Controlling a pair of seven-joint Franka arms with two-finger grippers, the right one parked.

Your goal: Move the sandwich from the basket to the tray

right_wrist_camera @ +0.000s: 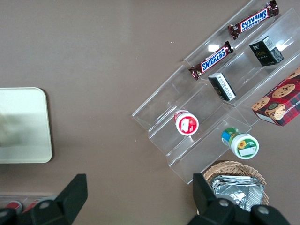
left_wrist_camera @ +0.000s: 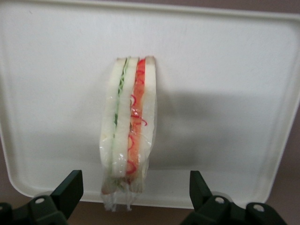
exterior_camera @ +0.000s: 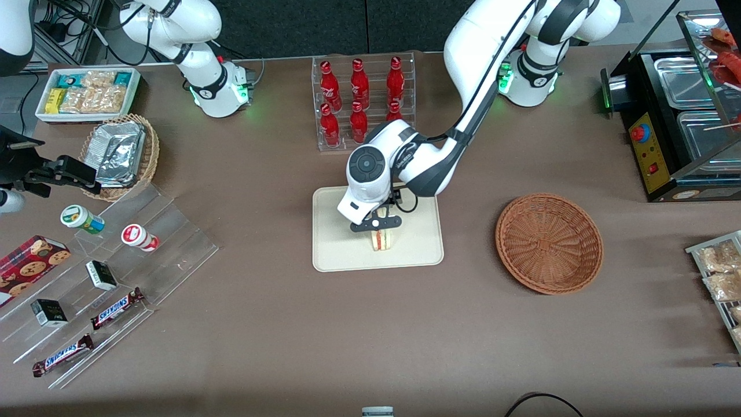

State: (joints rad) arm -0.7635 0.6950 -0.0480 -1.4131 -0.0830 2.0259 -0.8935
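One sandwich (exterior_camera: 381, 240) sits on the cream tray (exterior_camera: 336, 255) at mid-frame, cut edge up. Right above it hangs the left gripper (exterior_camera: 379, 225), jaws apart and not touching the bread. Wicker basket (exterior_camera: 549, 243) sits mid-right.

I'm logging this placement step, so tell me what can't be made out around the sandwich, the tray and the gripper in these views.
- Front view: the arm's wrist covers part of the tray and the top of the sandwich.
- Left wrist view: the gripper is open, fingers apart from the sandwich, but its body is cut off by the picture's edge.
- Left wrist view: the basket is out of frame.
- Right wrist view: only one end of the tray shows.
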